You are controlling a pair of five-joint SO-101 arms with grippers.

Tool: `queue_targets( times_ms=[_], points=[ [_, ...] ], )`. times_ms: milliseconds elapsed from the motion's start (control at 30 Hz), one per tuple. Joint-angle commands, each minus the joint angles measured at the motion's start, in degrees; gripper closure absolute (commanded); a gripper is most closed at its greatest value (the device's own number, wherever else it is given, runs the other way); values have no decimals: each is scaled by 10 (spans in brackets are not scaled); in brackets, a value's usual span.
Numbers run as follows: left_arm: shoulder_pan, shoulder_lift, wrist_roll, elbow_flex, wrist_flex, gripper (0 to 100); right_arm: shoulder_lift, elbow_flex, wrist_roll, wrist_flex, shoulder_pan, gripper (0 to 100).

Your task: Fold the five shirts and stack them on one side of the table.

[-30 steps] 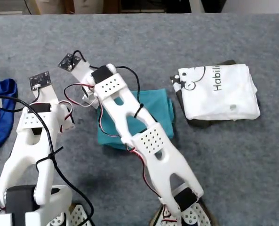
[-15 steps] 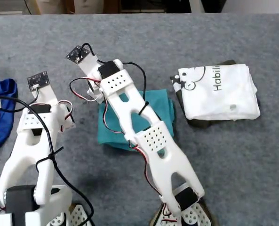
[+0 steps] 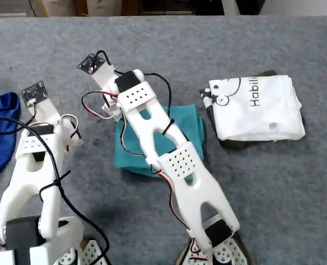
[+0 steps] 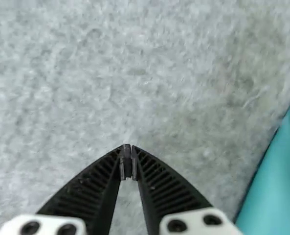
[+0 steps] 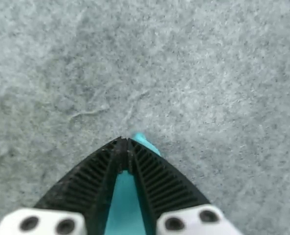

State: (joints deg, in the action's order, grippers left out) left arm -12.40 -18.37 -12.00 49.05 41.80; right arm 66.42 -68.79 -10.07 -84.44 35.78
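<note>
While shut and empty near teal shirt, right end effector over table.

A short row of dark letters stands on the folded white shirt, turned sideways near the shirt's far edge and cut off by the fold there, just beside a dark line drawing at the shirt's corner.

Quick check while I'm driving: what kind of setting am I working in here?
Probably a lab bench set up for shirt-folding trials: a grey felt-covered table, a white left arm and right arm with loose wiring, a folded teal shirt and a folded white shirt.
</note>
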Motion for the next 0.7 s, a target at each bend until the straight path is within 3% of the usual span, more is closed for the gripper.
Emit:
queue_targets(
  times_ms=[0,400,667],
  points=[
    [-11,-3,-44,-4,-21,950,-18,-70,1,-37,-14,996],
    [-77,56,-64,-5,-18,904,-30,-199,1,-155,7,996],
    [-81,62,-63,-115,123,904,-111,-255,-9,-180,13,996]
  ],
)
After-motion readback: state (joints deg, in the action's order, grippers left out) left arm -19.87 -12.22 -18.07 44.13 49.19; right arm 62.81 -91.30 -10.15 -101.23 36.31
